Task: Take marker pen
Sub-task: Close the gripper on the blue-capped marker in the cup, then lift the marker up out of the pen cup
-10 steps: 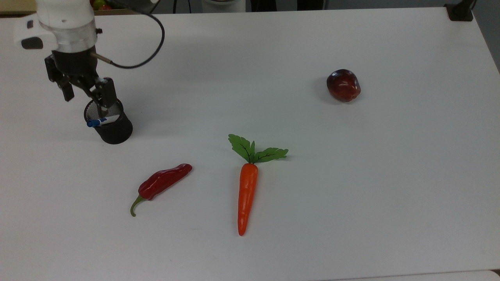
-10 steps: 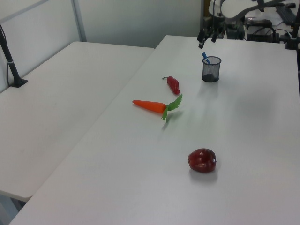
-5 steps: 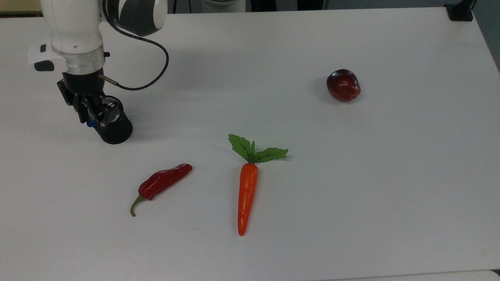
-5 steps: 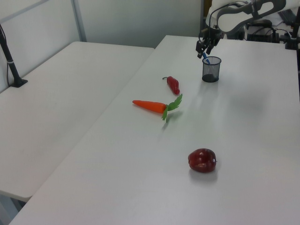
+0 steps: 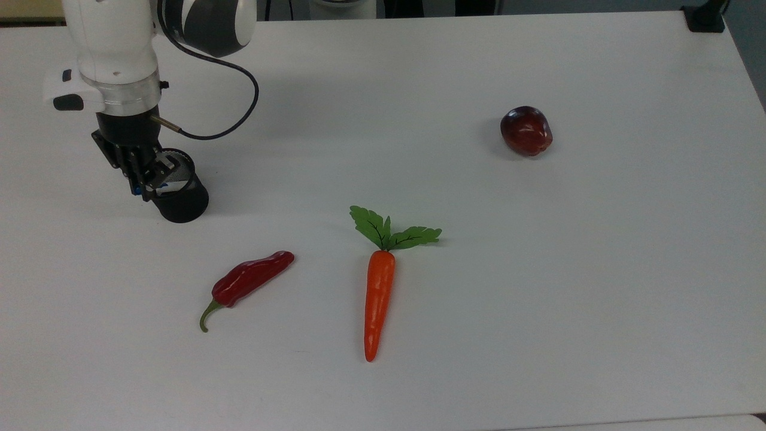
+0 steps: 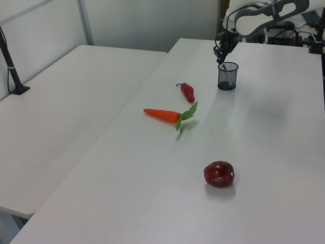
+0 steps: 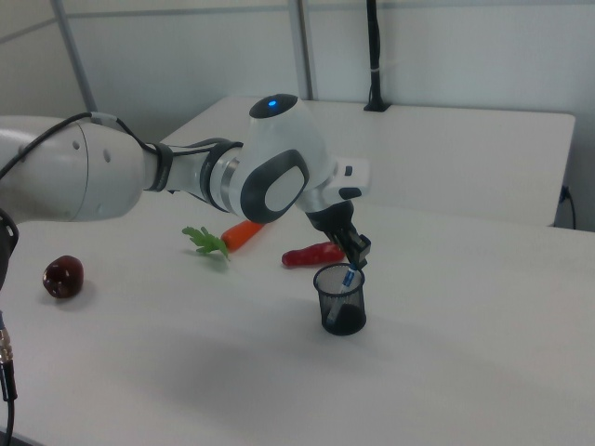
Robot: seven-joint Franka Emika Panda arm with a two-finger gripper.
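My claw [image 5: 145,179] is closed narrowly on the blue top of the marker pen [image 7: 349,276], which stands in the mesh cup [image 5: 179,197] on the bench [image 5: 479,299]. Grasp seemingly made (contact hard to confirm); lifting out remains.

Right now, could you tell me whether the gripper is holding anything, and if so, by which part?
The gripper looks closed on the marker pen at its upper blue end, above the rim of the black mesh cup. The rest of the pen is inside the cup.
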